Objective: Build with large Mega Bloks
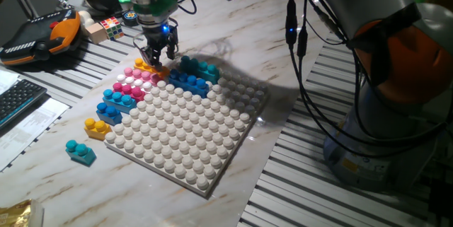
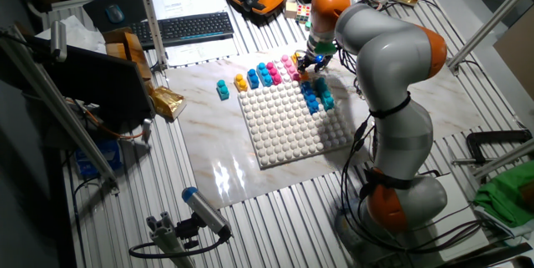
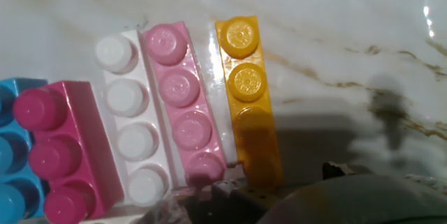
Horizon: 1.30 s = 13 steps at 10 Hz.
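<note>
- KUKA arm [image 2: 392,59]: reaches over the far edge of the white baseplate [image 1: 191,138], hand pointed straight down. Likely a vertical approach, to pick or press a brick squarely.
- Marble-patterned board [image 1: 283,15] carries the baseplate; it sits on a ribbed aluminium table [image 1: 311,184]. Keyboard [image 2: 188,27], teach pendant [image 1: 42,36] and puzzle cube [image 1: 110,25] lie on the bench behind it.
- Bricks are lined along two baseplate edges, probably staged for reach: teal brick [image 1: 199,67] and blue brick [image 1: 187,83] on the far studs; magenta brick [image 1: 127,88] and light-pink brick [image 3: 183,102] at the corner; another blue brick [image 1: 118,100], yellow brick [image 1: 97,126] and a lone teal brick [image 1: 81,152] off the plate.
- Gripper [image 1: 156,56]: hovers low over the yellow-orange brick [image 3: 250,98], which lies on the marble just beside the light-pink one.
- Jaw opening: fingers look apart, but cannot tell how far; fingertips unclear in every view. Nothing visibly lifted.
</note>
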{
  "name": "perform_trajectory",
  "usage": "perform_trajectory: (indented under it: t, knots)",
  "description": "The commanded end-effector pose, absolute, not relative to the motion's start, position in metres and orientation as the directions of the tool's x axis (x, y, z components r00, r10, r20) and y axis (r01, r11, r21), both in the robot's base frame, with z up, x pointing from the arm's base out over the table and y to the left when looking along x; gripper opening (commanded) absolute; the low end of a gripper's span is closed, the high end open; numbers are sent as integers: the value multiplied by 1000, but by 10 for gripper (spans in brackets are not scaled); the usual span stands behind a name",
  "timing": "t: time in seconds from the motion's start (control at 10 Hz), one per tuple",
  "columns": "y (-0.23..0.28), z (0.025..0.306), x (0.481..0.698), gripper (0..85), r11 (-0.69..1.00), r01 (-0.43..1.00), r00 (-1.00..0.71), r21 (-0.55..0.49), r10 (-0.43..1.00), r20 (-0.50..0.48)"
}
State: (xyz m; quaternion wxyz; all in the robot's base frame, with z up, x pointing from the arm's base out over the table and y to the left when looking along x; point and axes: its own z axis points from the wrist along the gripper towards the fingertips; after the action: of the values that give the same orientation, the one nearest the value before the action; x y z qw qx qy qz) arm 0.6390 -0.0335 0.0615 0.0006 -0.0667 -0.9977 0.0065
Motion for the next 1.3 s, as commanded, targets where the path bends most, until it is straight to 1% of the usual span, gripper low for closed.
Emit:
perform_trajectory:
  t: [0.0,0.1,0.2,0.3,0.5,0.8,1.2]
  knots:
    - [-34,61,639,593,994,105,-994,-11,105,3]
    - [-34,62,640,593,998,55,-999,-28,55,0]
    - [-35,65,646,593,999,26,-1000,-20,26,5]
    - [-36,65,650,590,1000,19,-1000,-11,19,2]
    - [-37,59,657,593,999,29,-999,-19,28,-38]
    - [-37,60,675,590,999,33,-997,-16,32,-64]
    - [-34,45,679,570,1000,22,-997,-3,22,-68]
